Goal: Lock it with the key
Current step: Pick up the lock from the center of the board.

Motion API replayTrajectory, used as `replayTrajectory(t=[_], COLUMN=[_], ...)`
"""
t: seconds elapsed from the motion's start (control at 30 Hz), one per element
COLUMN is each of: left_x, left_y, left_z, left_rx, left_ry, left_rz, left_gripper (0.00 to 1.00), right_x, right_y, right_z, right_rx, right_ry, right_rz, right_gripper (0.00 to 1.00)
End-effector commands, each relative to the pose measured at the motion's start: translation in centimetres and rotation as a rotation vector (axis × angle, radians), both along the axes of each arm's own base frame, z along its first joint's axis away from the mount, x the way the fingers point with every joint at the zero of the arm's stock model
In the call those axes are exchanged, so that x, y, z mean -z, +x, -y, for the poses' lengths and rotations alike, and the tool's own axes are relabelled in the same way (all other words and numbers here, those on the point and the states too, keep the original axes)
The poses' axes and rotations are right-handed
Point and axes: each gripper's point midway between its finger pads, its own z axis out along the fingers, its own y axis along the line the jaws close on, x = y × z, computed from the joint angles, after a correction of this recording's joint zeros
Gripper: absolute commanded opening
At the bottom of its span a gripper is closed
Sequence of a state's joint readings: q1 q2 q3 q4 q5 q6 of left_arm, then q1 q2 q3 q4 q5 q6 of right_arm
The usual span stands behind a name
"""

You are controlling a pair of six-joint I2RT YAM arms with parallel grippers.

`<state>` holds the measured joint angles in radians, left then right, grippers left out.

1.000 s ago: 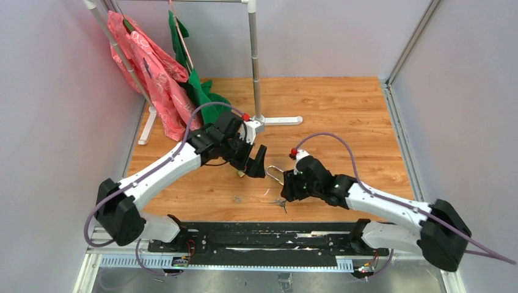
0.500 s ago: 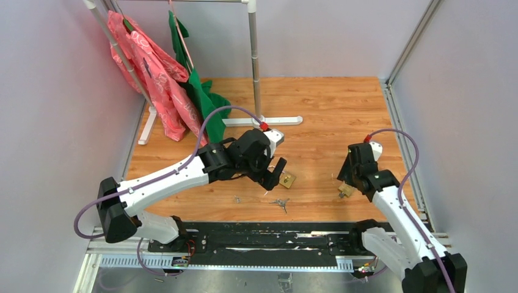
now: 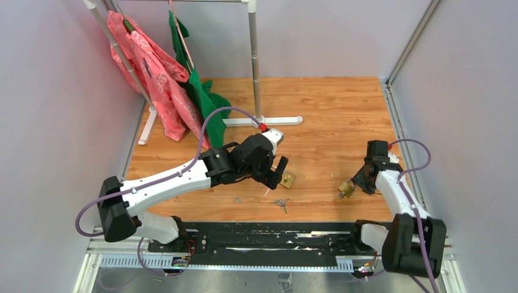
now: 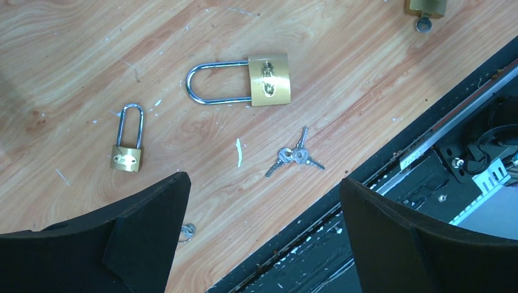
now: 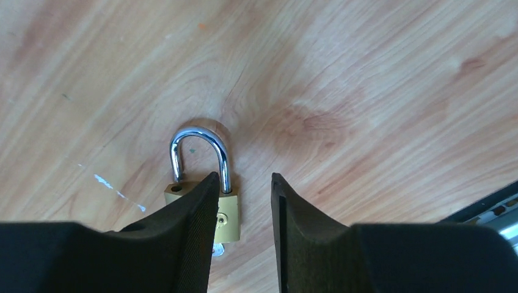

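The large padlock (image 4: 269, 79) lies flat on the wooden table (image 3: 330, 122), with both legs of its steel shackle meeting the brass body. The left gripper (image 4: 262, 183) hangs over the table just on the robot's side of the large padlock, its jaws spread wide with nothing between them. In the left wrist view a small padlock (image 4: 126, 157) lies flat to the left of and below the large padlock, clear of it. A bunch of keys (image 4: 295, 156) rests near the large padlock, between it and the black rail at the table's near edge. Well apart from the large padlock, toward the right arm's side, lies the keyed padlock (image 5: 228, 218), with a key (image 4: 423, 24) showing at the bottom of its body. The right gripper (image 5: 244, 180) is low just beside it, jaws only narrowly apart and gripping nothing, and one finger hides part of the brass body. One leg of its shackle sits in the body, while the other appears to end just above an open hole. Far behind the large padlock a clothes rack (image 3: 253, 61) holds a pink garment (image 3: 149, 73) and a green garment (image 3: 198, 91).
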<state>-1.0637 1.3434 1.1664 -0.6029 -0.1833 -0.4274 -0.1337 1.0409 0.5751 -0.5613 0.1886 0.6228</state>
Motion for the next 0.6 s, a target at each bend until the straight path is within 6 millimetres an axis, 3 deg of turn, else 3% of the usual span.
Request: replayTrajectory(t=[0.0, 0.1, 0.13, 0.27, 0.43, 0.57], left_x=[-1.1, -0.6, -0.4, 0.0, -0.3, -1.9], left_y=[0.0, 0.0, 0.0, -0.1, 0.2, 0.6], left_z=[1.2, 1.3, 1.3, 1.3, 1.1, 1.1], left_rx=[0.019, 0.026, 0.029, 0.030, 0.024, 0.020], left_ry=[-0.046, -0.033, -0.027, -0.020, -0.018, -0.054], left_rz=[0.017, 0.012, 0.008, 0.002, 0.023, 0.066], left_gripper=[1.00, 1.00, 1.00, 1.00, 1.00, 1.00], right_x=[1.7, 2.8, 3.0, 3.0, 1.0, -3.4], right_y=[0.7, 0.9, 1.0, 2.0, 4.4, 6.3], right_z=[-0.9, -1.5, -1.6, -2.0, -5.0, -8.3], right_rx=[-0.045, -0.070, -0.076, -0.134, -0.334, -0.558], right_ry=[0.072, 0.105, 0.111, 0.123, 0.223, 0.237], right_rz=[-0.071, -0.096, -0.099, -0.071, 0.065, 0.324], right_gripper=[0.39, 0.37, 0.33, 0.01, 0.00, 0.00])
